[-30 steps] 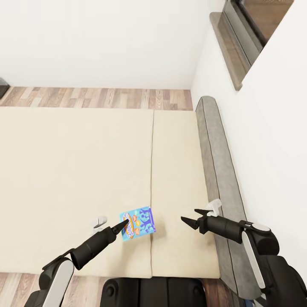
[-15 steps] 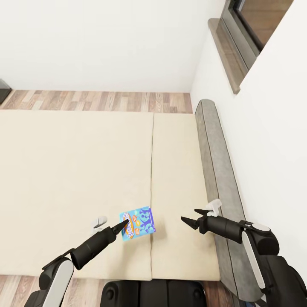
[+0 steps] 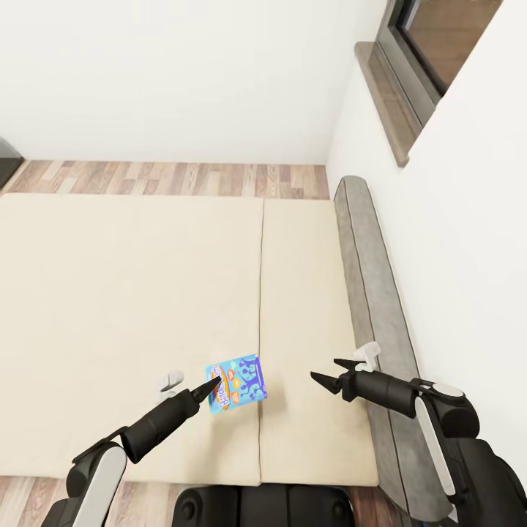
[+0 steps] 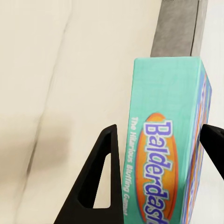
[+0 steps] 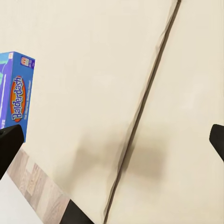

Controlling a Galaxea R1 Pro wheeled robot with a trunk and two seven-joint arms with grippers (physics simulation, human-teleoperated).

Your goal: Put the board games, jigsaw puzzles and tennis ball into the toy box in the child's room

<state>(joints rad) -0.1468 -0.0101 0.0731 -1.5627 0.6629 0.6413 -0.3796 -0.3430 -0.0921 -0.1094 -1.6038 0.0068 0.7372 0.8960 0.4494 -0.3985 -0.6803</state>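
Fingers (image 4: 100,182) of the left gripper (image 3: 212,383) are black, tapered and wedge-shaped, each with a triangular cut-out; they sit on either side of the small blue board game (image 3: 236,383) and grasp it by its edges. In the left wrist view the box (image 4: 170,154) stands between the two fingers, its teal side panel printed with an orange oval and the purple title "Balderdash". The box is a flat rectangular carton, held tilted above the near part of the bed (image 3: 132,293), just left of the mattress seam.

To the right, the right gripper (image 3: 328,373) hangs over the narrower right mattress panel with its two pointed black fingers spread apart and nothing between them. In the right wrist view the carton (image 5: 16,91) appears off to one side, apart from that gripper.

The mattress is smooth, matt beige, divided by a dark straight seam running near to far. A padded grey headboard (image 3: 369,293) with rounded ends borders its right side against the white wall. Beyond the far edge lies a strip of wood-plank floor (image 3: 168,179). High on the right wall, a dark-framed window (image 3: 428,51) sits above a brown sill.
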